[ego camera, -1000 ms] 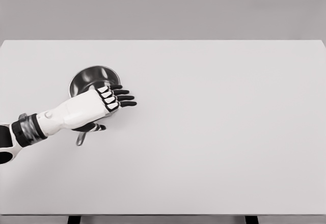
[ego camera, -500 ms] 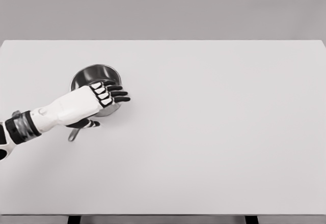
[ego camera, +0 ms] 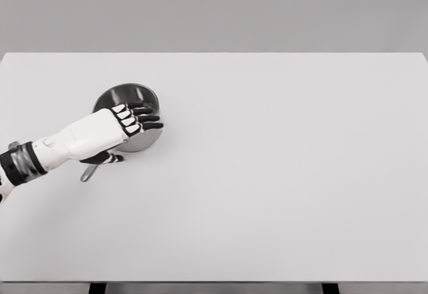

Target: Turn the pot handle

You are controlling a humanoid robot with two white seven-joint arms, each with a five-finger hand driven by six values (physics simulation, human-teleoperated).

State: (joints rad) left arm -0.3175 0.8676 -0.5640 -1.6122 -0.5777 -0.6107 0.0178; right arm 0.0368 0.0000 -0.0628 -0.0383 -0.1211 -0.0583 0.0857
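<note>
A small steel pot (ego camera: 126,96) stands on the left part of the white table (ego camera: 287,174). Its thin handle (ego camera: 86,174) points toward the lower left, and only its end shows below my forearm. My left hand (ego camera: 136,121) reaches in from the left and lies over the pot's near rim. Its four fingers (ego camera: 146,117) are stretched out flat across the pot, holding nothing. The thumb (ego camera: 107,158) curls underneath, close to the handle's root, and whether it touches the handle is hidden. My right arm is out of view.
The table's left edge (ego camera: 2,107) is out of view near my forearm. A grey wall stands beyond the far edge (ego camera: 214,53).
My left hand has pulled back to the left and slightly up. The handle's end has swung to the left with it, and the pot has stayed roughly in place.
</note>
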